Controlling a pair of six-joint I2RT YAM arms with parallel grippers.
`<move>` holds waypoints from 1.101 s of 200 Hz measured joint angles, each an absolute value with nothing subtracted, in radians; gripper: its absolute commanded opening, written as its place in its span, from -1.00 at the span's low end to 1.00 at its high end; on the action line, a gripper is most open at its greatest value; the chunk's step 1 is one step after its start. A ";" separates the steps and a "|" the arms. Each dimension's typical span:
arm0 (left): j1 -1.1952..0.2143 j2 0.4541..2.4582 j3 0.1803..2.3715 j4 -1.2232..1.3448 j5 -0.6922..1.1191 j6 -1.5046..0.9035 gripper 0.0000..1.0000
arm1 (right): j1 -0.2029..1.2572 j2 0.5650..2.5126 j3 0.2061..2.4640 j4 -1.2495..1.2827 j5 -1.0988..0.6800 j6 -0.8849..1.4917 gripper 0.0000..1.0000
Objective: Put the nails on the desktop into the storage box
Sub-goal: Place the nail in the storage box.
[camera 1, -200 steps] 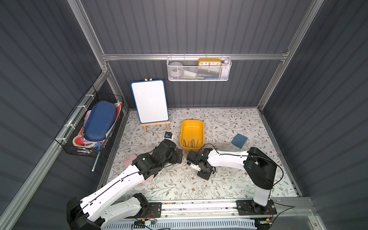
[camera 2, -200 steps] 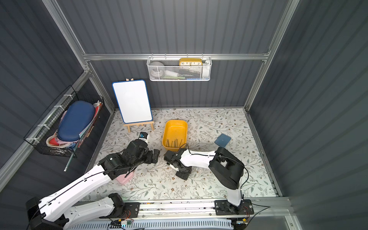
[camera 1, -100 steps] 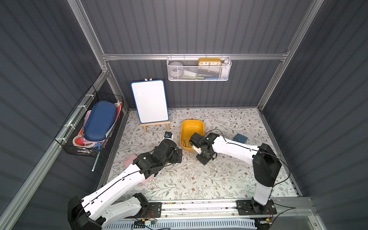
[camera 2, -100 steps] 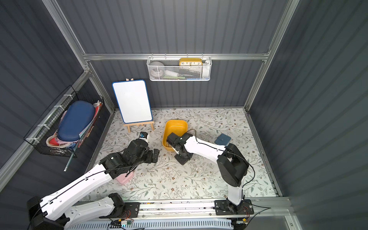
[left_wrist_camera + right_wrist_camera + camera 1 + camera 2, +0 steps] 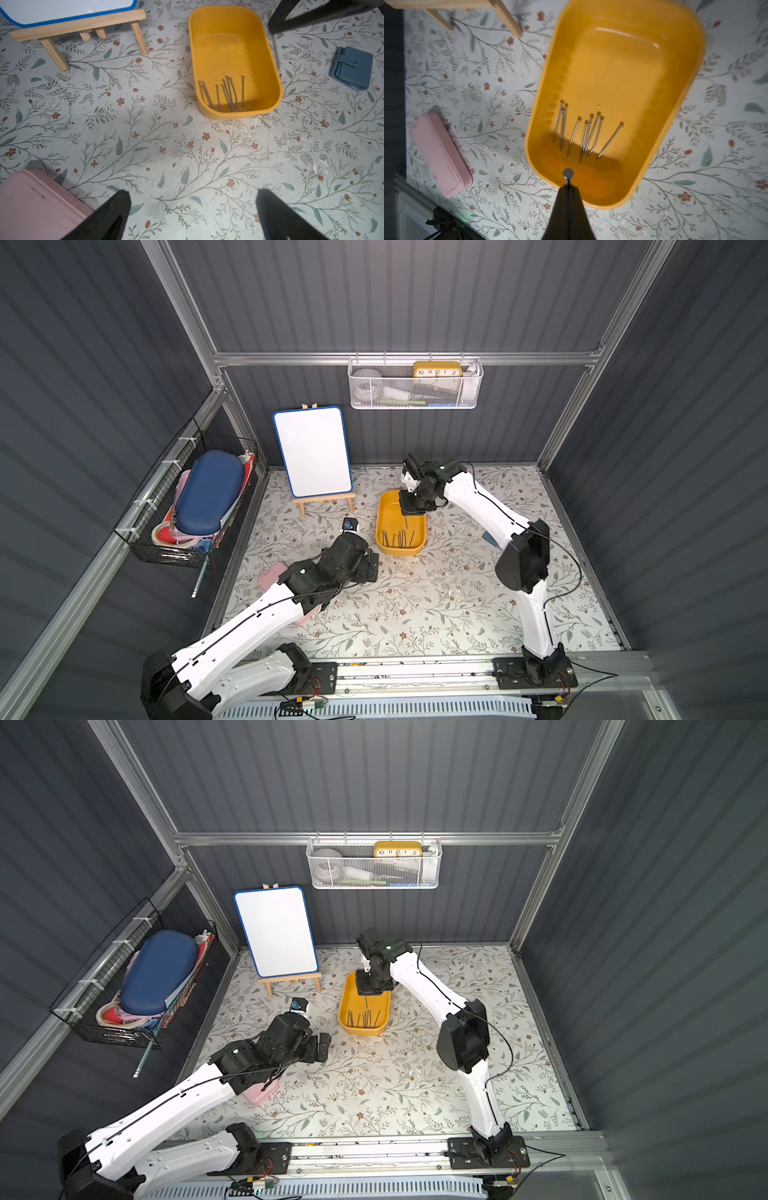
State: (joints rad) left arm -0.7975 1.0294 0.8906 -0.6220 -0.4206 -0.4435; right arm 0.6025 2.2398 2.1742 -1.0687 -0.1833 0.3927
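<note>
About nine thin dark grey metal nails (image 5: 585, 133) lie inside the yellow-orange rectangular plastic storage box (image 5: 683, 62), at the end nearer the arm bases. One more nail (image 5: 568, 174) hangs point-down over the box, pinched tight in the right gripper (image 5: 568, 188). The left gripper (image 5: 193, 196) is spread wide and empty above the white vine-printed desktop (image 5: 145, 124), near a flat pink plastic case (image 5: 31, 197).

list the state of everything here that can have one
storage box, lidless, upright, holding nails
nails in box, lying flat at one end
held nail, hanging over the box
right claw, shut on held nail
left claw, open, empty
pink case, closed, flat
blue wallet, snapped shut
whiteboard, blank, on easel
</note>
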 measured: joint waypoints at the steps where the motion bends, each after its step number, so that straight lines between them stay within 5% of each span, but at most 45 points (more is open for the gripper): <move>1: -0.797 1.029 0.891 -0.622 -0.421 -0.443 0.99 | 0.602 2.249 2.172 -1.067 -0.184 0.399 -1.00; 140: -0.791 1.045 0.873 -0.621 -0.421 -0.439 0.99 | 0.581 2.353 2.031 -0.935 -0.212 0.538 -1.00; 180: -0.783 1.053 0.873 -0.615 -0.421 -0.434 0.99 | 0.579 2.352 2.031 -0.918 -0.228 0.529 -0.43; 220: -0.765 1.062 0.873 -0.596 -0.421 -0.428 0.99 | 0.579 2.238 2.016 -0.934 -0.246 0.503 -0.26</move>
